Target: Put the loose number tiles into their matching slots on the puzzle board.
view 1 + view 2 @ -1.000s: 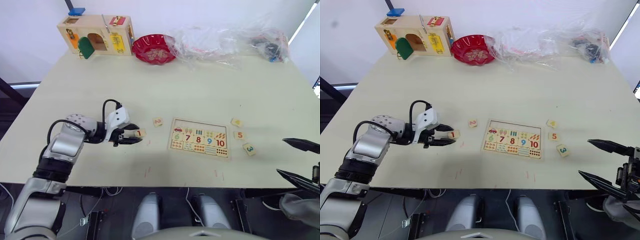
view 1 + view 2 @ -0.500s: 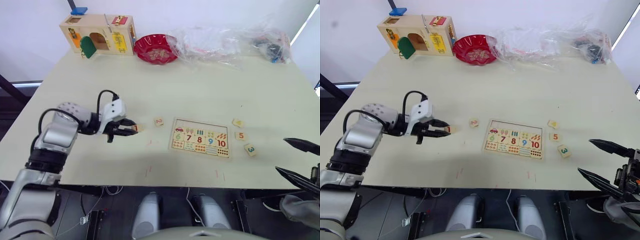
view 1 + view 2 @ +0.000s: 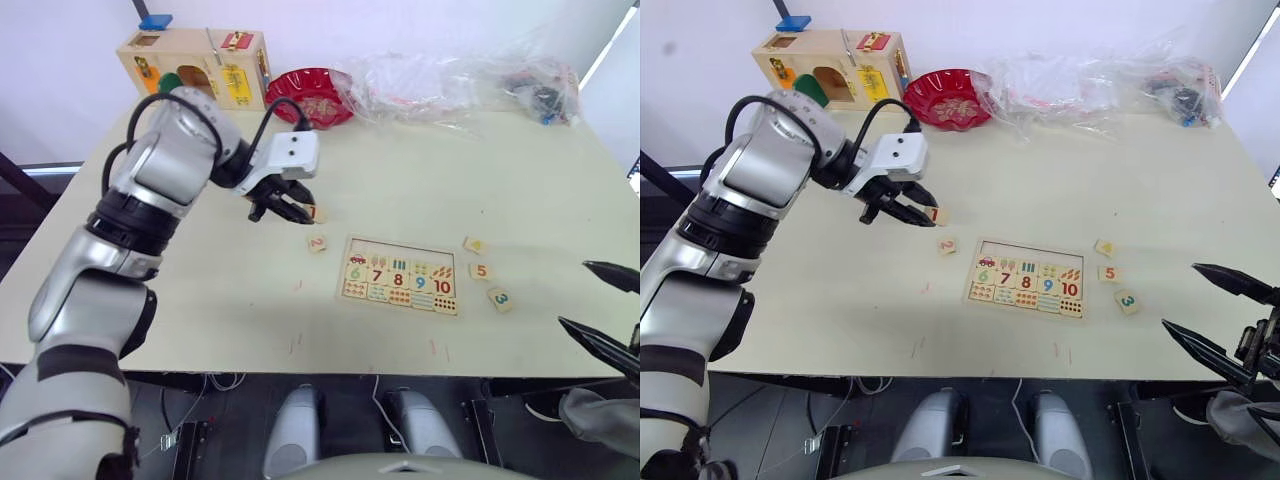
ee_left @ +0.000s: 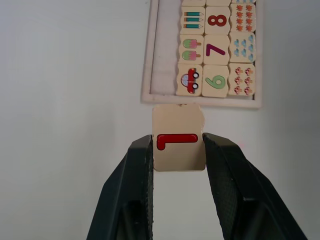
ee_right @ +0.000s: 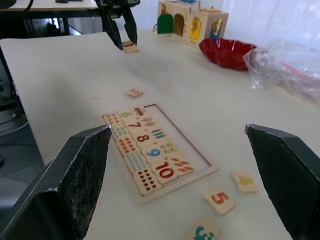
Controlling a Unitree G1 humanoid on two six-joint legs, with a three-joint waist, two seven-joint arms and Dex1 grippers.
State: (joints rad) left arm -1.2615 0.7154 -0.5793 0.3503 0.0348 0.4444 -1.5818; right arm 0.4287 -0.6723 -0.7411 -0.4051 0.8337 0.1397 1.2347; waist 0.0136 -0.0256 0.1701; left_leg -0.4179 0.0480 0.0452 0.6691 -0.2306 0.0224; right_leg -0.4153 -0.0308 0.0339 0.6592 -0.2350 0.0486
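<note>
My left gripper (image 3: 303, 212) hangs above the table, shut on the red 1 tile (image 4: 178, 144), just beyond the far-left corner of the puzzle board (image 3: 344, 280). The board's far row of matching slots (image 3: 400, 248) is bare wood; its other rows hold tiles 6 to 10 and picture tiles. The pink 2 tile (image 3: 317, 243) lies on the table left of the board. To the board's right lie the yellow 4 tile (image 3: 474, 244), the orange 5 tile (image 3: 481, 271) and the teal 3 tile (image 3: 499, 298). My right gripper (image 3: 603, 312) stands open at the table's front right edge, holding nothing.
A wooden box with coloured doors and latches (image 3: 195, 68) stands at the far left. Beside it are a red bowl (image 3: 310, 97) and crumpled clear plastic bags (image 3: 450, 85) along the far edge. The table's front edge (image 3: 300, 365) runs close below the board.
My left gripper, holding the 1 tile, has risen from the table and swung away from the front and to the right, toward the board. The right gripper has stayed in place.
</note>
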